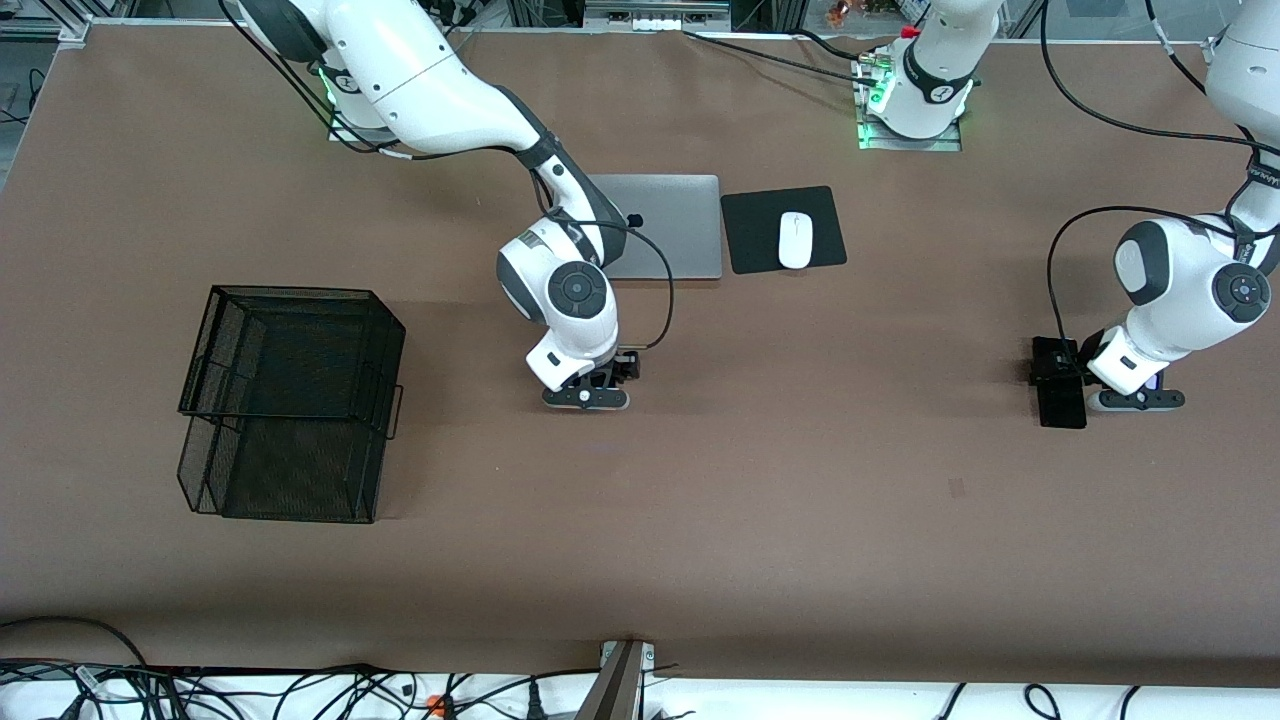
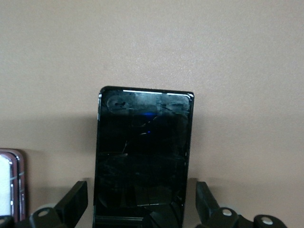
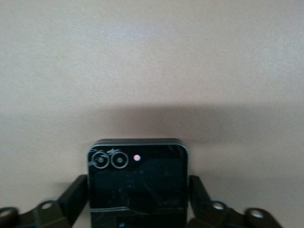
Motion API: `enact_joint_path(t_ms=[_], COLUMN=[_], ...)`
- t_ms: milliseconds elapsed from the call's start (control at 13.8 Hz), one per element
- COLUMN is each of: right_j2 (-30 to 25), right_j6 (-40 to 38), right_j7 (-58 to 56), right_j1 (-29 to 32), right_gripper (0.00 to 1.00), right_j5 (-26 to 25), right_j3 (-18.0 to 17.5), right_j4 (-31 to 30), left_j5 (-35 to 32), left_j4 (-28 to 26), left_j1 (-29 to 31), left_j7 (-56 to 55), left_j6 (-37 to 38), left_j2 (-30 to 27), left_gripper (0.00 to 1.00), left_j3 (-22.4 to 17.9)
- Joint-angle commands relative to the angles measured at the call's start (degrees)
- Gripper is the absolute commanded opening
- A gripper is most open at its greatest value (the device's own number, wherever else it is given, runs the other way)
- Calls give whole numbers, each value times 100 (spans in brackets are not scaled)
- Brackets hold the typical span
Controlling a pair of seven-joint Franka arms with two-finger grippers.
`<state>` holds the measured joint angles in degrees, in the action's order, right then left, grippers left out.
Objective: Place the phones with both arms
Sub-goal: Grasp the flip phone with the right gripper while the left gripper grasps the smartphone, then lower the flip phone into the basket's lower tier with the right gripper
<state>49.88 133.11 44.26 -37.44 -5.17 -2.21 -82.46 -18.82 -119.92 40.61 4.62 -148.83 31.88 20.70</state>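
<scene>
In the right wrist view a small squarish black phone (image 3: 137, 185) with two camera rings lies flat on the brown table. My right gripper (image 3: 138, 185) straddles it, a finger (image 3: 78, 192) close to each side. That gripper (image 1: 587, 397) is low over the table's middle, nearer the camera than the laptop. In the left wrist view a long slim black phone (image 2: 142, 156) lies between the open fingers (image 2: 76, 199) of my left gripper (image 2: 141, 190), with a gap on both sides. A pale lavender phone (image 2: 9, 185) lies beside it. My left gripper (image 1: 1135, 400) is low at the left arm's end, next to the long phone (image 1: 1062, 405).
A black wire-mesh basket (image 1: 290, 400) stands toward the right arm's end. A silver laptop (image 1: 670, 225) and a black mouse pad (image 1: 750, 235) with a white mouse (image 1: 795, 240) lie near the robots' bases. Cables run along the table's near edge.
</scene>
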Motion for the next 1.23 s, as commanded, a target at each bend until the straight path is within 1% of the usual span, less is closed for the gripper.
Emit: enact_joint_path(t_ms=[0,73,218,363,435,580,798,871,943,1016,1088,1161], right_j2=[-92,-206,-653,-1224,-1470,-1840,-2227,-2324,-2395,-2517,-2719,-2886], right_j6=[4,-13,-302,-863,-1153,-1742,-2586,-2867,-3070,-3116,-3012,-2845], right_j7=[12,21,-84,-695,-1091,-2092,-3412,-3720,-4010,-4300,-4468,-4601], right_j1=[17,35,79,201,402,1025,1860,2080,2265,2363,2390,2390], right_gripper=[0,0,0,0,0,0,0,0,0,0,0,0], right_j5=[-64,-63,-125,15,77,243,297,297,297,306,306,306], right_j3=[45,89,482,957,1029,1038,1047,1056,1099,1187,1353,1503], right_j4=[-17,-7,1,1,-7,-16,-60,-77,-104,-322,-698,-1041], left_j5=[142,142,142,142,133,107,54,54,54,54,54,54], left_j4=[-101,-101,-101,-101,-93,-93,-84,-75,-75,-75,-66,-66], left_j1=[79,79,79,79,70,70,61,61,70,70,70,70], left_j7=[4,-48,-67,-67,-67,-67,-14,12,13,13,13,13], left_j6=[-207,-234,-234,-243,-243,-243,-243,-243,-243,-243,-243,-243], left_j2=[2,29,55,73,73,91,152,152,161,161,161,161], left_gripper=[100,100,100,100,100,100,91,84,72,60,48,34], left_j3=[65,65,65,57,57,57,48,39,39,39,39,39])
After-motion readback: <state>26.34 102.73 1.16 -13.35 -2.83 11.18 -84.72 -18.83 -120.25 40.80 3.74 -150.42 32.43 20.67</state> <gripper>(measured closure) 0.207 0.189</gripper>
